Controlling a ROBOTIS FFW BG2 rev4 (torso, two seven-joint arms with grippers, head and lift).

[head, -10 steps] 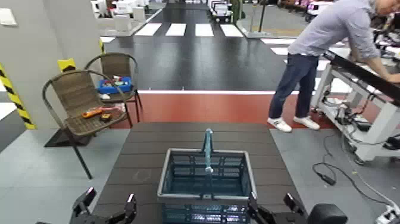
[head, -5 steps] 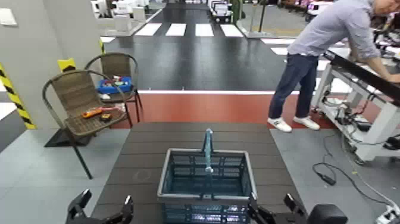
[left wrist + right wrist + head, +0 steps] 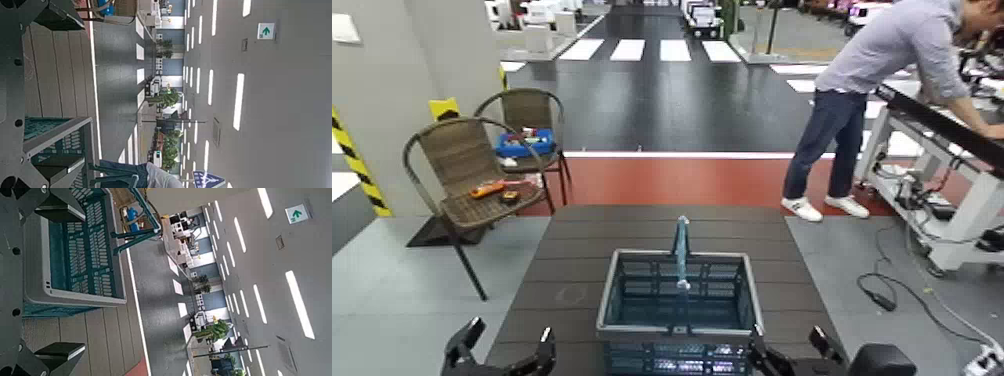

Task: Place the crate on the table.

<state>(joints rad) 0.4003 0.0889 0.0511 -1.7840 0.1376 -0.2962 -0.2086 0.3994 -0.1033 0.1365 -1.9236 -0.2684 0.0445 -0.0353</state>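
Note:
The crate (image 3: 677,300) is a teal mesh basket with a grey rim and an upright handle. It stands on the near middle of the dark brown slatted table (image 3: 572,262). My left gripper (image 3: 507,347) is open and empty, low at the table's near left edge, apart from the crate's left side. My right gripper (image 3: 789,350) is open and empty, close to the crate's near right corner. The left wrist view shows the crate's corner (image 3: 47,141) beside the table slats (image 3: 55,70). The right wrist view shows the crate (image 3: 78,258) just ahead of the open fingers (image 3: 63,356).
Two wicker chairs (image 3: 462,170) with tools and a blue box stand at the far left. A person (image 3: 872,90) leans over a white-framed workbench (image 3: 952,150) at the right. Cables (image 3: 892,290) lie on the floor beside it.
My left gripper has drawn slightly back and outward from the crate. The crate and the right gripper have not visibly moved.

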